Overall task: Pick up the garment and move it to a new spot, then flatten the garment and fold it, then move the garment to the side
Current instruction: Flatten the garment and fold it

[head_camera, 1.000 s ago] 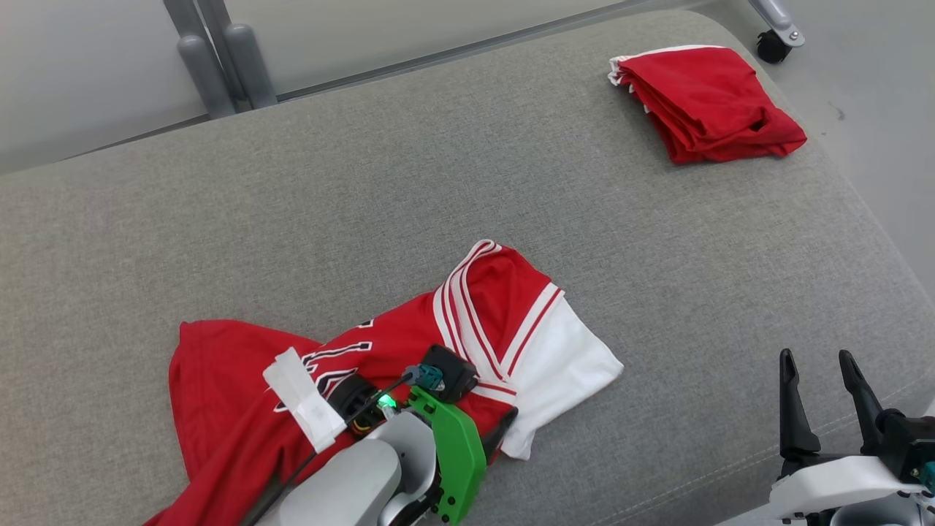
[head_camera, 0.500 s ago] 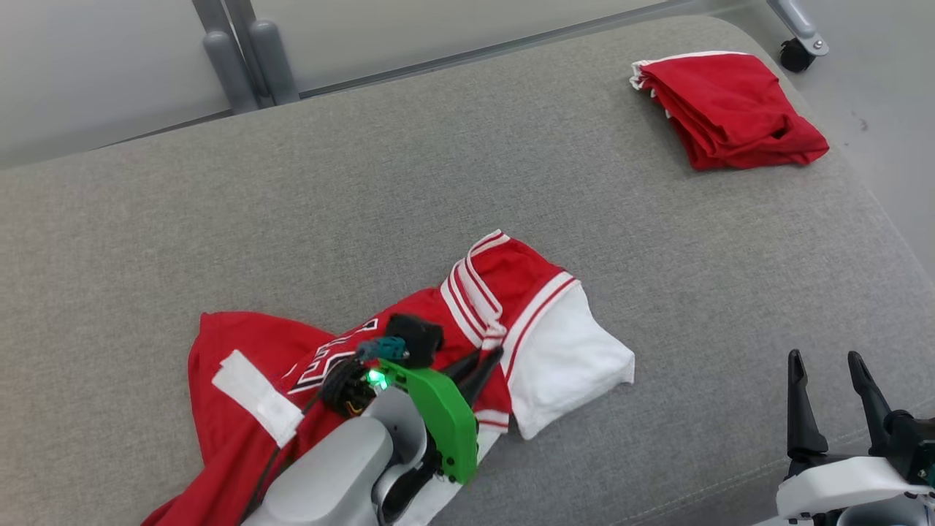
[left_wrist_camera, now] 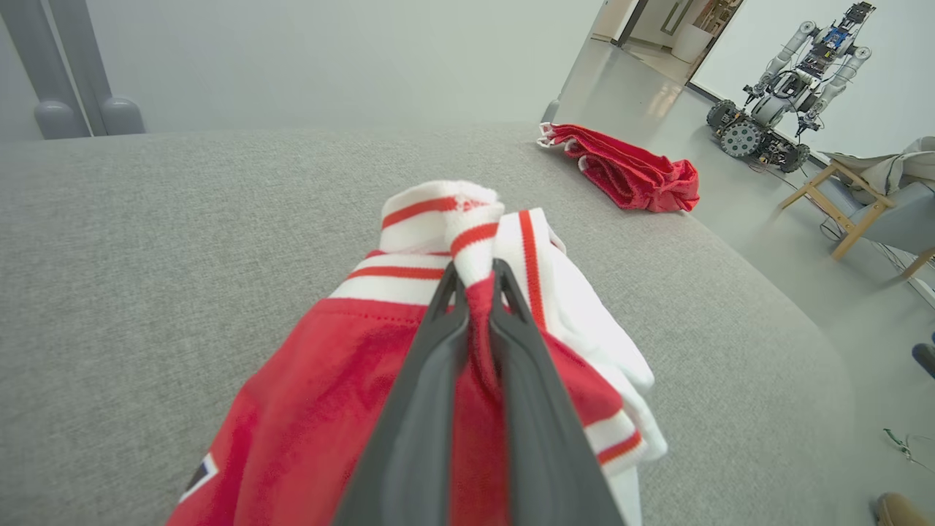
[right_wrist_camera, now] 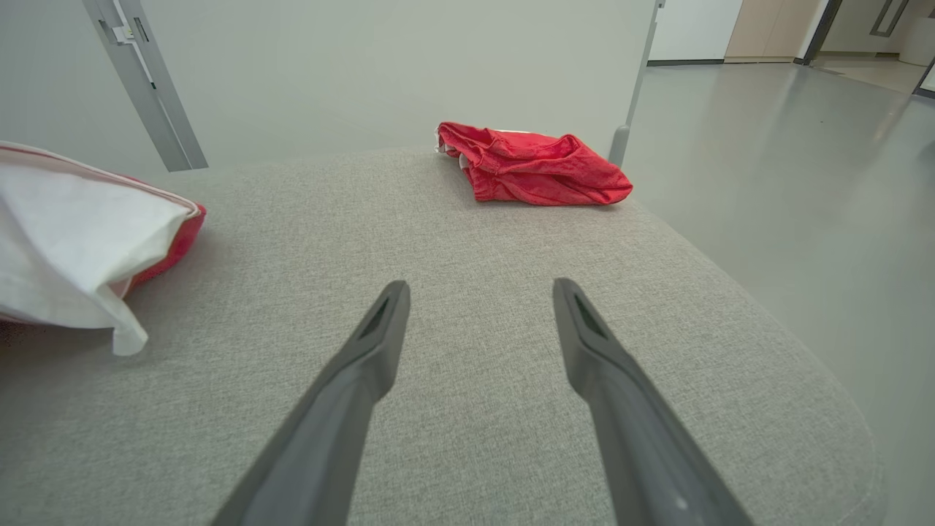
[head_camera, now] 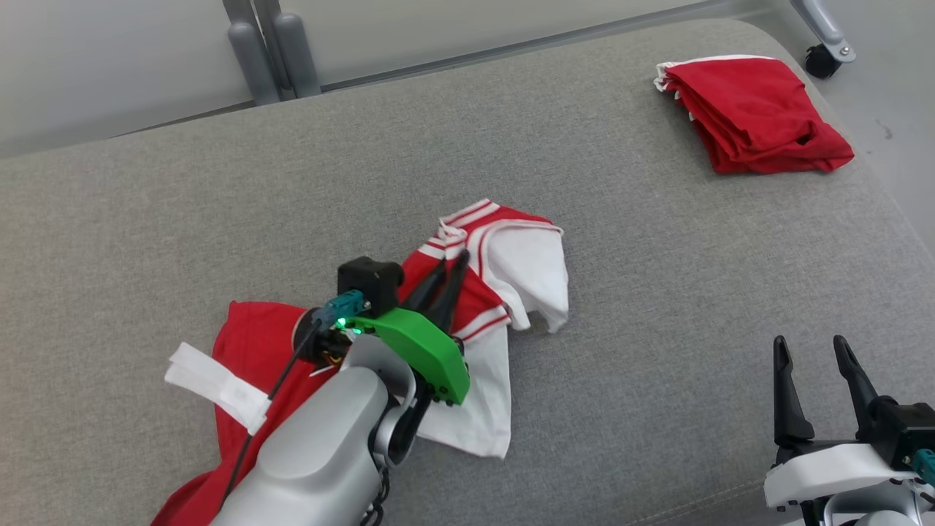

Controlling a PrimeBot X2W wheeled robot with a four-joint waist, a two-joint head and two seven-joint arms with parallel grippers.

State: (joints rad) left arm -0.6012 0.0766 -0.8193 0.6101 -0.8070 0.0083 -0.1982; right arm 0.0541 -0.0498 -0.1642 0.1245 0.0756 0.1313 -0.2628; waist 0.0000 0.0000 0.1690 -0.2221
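The left gripper (head_camera: 453,264) is clamped on a bunched fold of the red-and-white garment (head_camera: 533,267) in the head view, near the middle of the grey cushion (head_camera: 292,197). The striped trim is gathered at the fingertips, and the rest of the cloth trails back under the arm onto the cushion. The right gripper (head_camera: 810,345) sits at the lower right with its fingers spread and nothing between them. A folded red garment (head_camera: 752,117) lies at the cushion's far right corner, well apart.

In the left wrist view, the two dark fingers (left_wrist_camera: 416,409) pinch red fabric between them, with white striped edging piled just past the tips. Another robot (left_wrist_camera: 781,95) stands on the floor beyond.

In the right wrist view, the fingers (right_wrist_camera: 350,380) are parted over bare cushion. The garment's white panel shows at the left edge.
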